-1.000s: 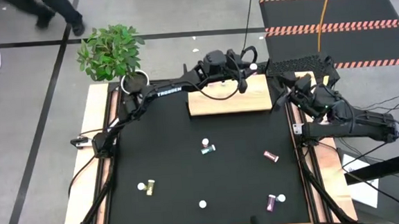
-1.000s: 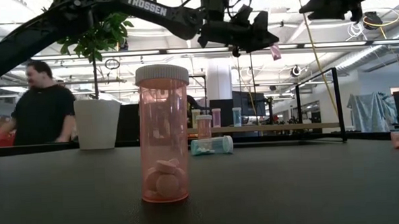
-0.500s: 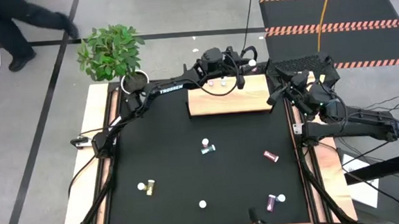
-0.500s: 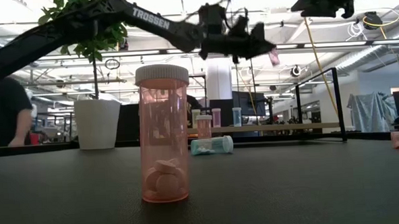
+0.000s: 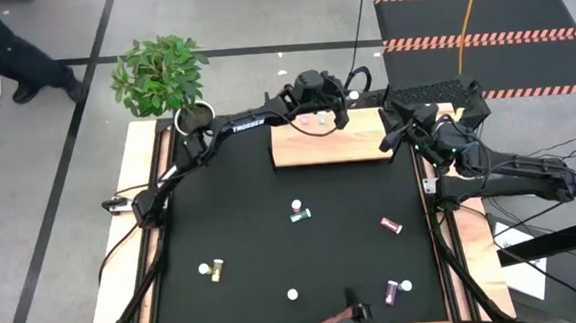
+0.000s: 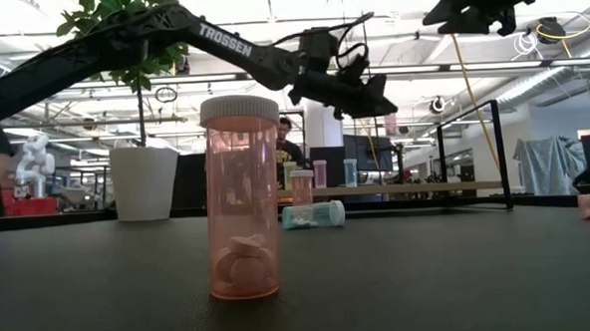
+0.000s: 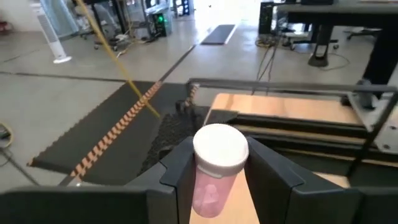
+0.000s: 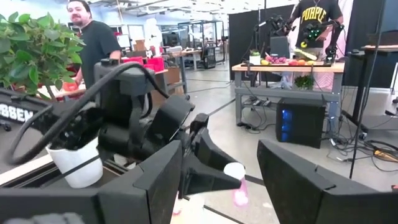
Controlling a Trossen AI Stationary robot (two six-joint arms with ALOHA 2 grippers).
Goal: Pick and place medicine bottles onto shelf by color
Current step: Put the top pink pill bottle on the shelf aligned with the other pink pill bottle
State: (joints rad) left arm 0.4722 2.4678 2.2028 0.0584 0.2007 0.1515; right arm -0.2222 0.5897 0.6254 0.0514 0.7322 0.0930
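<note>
**Pink bottle held over the far end of the shelf**

I have the left gripper (image 7: 214, 180) clamped on a pink medicine bottle (image 7: 214, 168), white cap toward the wrist camera, body pinched between the two fingers. From above, the left gripper (image 5: 337, 106) hangs over the far edge of the shelf (image 5: 307, 150), toward its right half, and the low view shows it well above the board, not yet down on it.

What the next move turns on, as I read it: the shelf surface lies straight below the claw, and the bottles already standing there (image 5: 313, 122) sit just left of the gripper along that same far edge. In the low view I can make out a pink one (image 6: 320, 173) and a teal one (image 6: 350, 172) on the board, so I would want to come down beside the pink one. How far the held bottle's long axis is tipped off vertical I cannot tell; I'd check that before letting go.

The right gripper (image 8: 214, 177) has its fingers apart, holding nothing, and waits just off the shelf's right end, facing the left claw.

Other bottles (image 5: 299, 214) lie scattered on the black mat nearer me.
</note>
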